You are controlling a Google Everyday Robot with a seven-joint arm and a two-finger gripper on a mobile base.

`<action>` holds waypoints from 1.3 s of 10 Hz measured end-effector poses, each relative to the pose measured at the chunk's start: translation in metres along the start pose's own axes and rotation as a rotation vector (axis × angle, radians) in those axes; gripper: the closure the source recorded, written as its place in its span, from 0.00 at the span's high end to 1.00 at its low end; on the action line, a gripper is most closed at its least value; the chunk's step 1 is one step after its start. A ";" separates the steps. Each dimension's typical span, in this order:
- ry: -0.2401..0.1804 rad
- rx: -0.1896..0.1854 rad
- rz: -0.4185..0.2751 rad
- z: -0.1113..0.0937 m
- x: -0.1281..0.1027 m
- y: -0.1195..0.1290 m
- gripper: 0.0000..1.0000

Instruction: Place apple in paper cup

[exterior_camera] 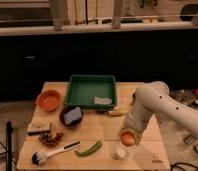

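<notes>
The apple (127, 138), small, round and orange-red with a paler yellowish patch, sat in the lower right of the frame, clasped in the gripper (128, 134) at the end of the white arm. It hung directly over the paper cup (122, 152), which stood upright, small and white, near the table's front edge, its rim just beneath the fruit.

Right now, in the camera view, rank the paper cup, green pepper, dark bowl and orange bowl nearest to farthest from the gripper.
The gripper, holding the apple, hangs front right.
1. paper cup, directly below
2. green pepper, front centre
3. dark bowl, mid left
4. orange bowl, far left
</notes>
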 end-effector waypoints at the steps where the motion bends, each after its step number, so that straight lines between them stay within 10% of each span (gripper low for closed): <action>1: -0.011 -0.010 -0.015 0.002 -0.004 0.002 0.00; 3: -0.030 -0.029 -0.042 0.005 -0.011 0.003 0.02; 10: -0.058 -0.076 -0.078 0.012 -0.021 0.005 0.71; 13: -0.056 -0.084 -0.081 0.012 -0.021 0.005 0.80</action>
